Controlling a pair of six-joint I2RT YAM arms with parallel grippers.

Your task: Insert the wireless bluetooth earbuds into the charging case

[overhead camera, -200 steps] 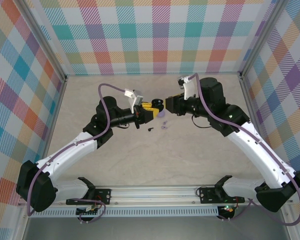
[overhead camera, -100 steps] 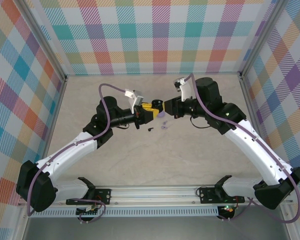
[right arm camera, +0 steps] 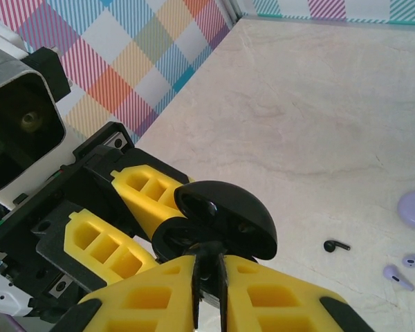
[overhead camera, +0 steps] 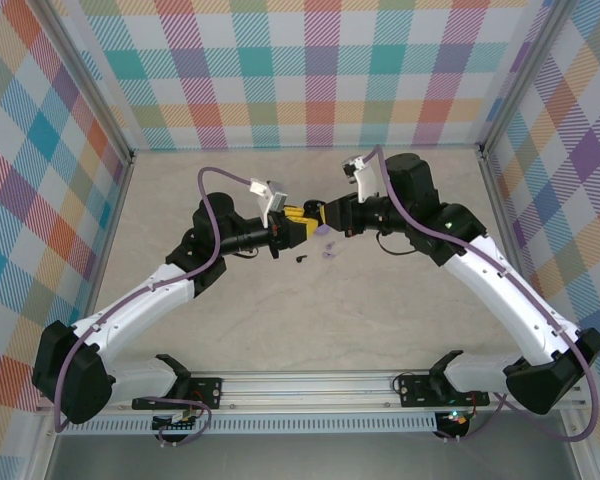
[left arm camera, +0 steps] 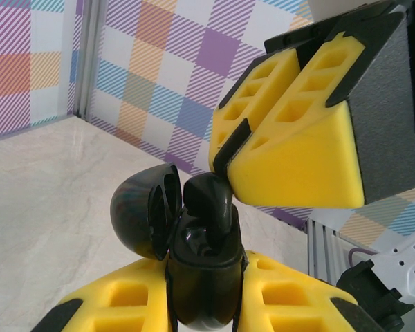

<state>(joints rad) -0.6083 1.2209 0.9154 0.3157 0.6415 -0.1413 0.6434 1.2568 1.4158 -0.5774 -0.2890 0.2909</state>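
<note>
Over the worktop (overhead camera: pixel 310 325) the left fingers (left arm camera: pixel 124 304) are clamped round the open black charging case (left arm camera: pixel 204 270) while the right fingers (right arm camera: pixel 263 290) pinch a black earbud (left arm camera: pixel 209 197) sitting in its mouth, and another black bud (right arm camera: pixel 337 245) plus two lavender earbuds (right arm camera: pixel 398 278) lie loose down on the surface.

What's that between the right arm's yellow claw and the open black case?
A black earbud: the right end effector pinches its stem over the open black case, which the left end effector grips. The left wrist view shows it best.
</note>
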